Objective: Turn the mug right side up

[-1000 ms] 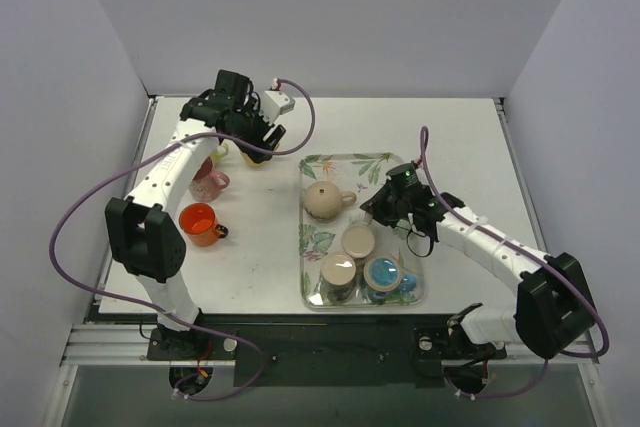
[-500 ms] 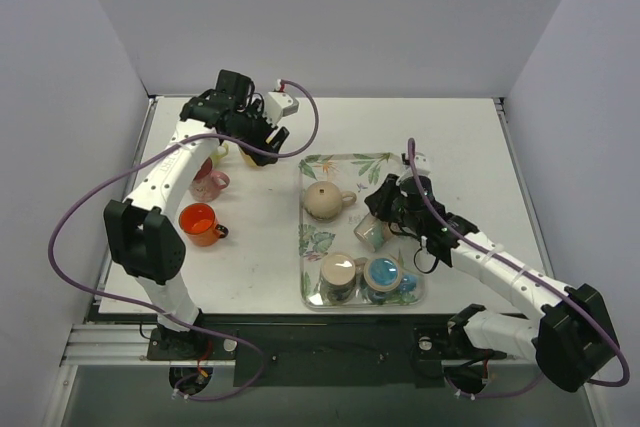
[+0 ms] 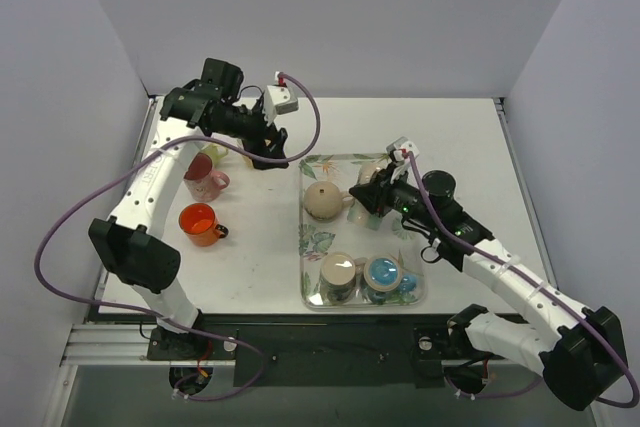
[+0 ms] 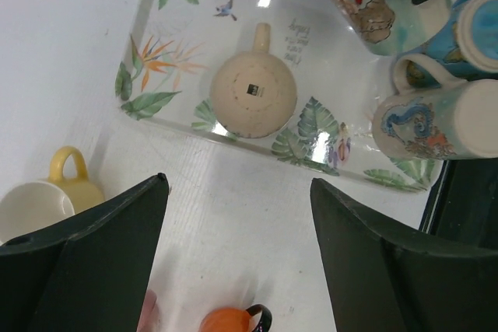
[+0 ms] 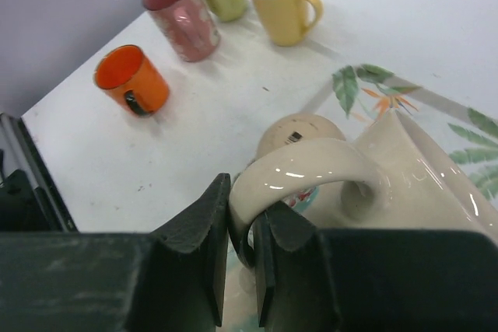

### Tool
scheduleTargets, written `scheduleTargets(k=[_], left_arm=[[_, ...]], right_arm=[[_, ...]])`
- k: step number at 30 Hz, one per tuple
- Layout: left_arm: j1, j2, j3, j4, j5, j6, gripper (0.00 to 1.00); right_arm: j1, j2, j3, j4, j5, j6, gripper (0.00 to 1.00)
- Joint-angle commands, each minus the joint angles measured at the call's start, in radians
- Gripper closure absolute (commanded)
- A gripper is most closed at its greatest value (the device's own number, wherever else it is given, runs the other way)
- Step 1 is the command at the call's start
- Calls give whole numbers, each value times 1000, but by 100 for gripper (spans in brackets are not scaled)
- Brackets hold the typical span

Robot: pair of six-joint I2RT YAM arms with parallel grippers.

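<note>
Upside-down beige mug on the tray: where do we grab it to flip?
Its handle. The beige mug sits base-up, and its body is round and wide. The loop sticks out sideways, to the right in the top view. Come in from that side and pinch across the loop.

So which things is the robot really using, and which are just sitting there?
In the job: cream mug, gripped by its handle in the right pincer.

Just sitting: tray, round beige mug upside down on it, blue mug, orange mug, pink mug, yellow mug, open left pincer.
</note>
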State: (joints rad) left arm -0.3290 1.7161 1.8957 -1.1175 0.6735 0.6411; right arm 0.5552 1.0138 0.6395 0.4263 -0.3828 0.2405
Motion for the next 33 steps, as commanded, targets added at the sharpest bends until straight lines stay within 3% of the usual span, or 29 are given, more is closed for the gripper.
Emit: scheduleTargets(k=[1, 7, 11, 18, 33], left_arm=[[-28, -62, 72, -88, 147, 100, 15], [-120, -105, 112, -134, 179, 183, 11], [-145, -95, 181, -189, 270, 212, 10], [-182, -53, 325, -203, 304, 239, 10], [-265, 88, 324, -142, 304, 242, 9]], right_arm=[[-6, -50, 144, 223, -237, -63, 100], [11, -31, 204, 359, -413, 40, 100], [43, -20, 245, 349, -473, 46, 100], [83, -30, 267, 319, -518, -1, 100], [117, -54, 282, 227, -531, -78, 100]])
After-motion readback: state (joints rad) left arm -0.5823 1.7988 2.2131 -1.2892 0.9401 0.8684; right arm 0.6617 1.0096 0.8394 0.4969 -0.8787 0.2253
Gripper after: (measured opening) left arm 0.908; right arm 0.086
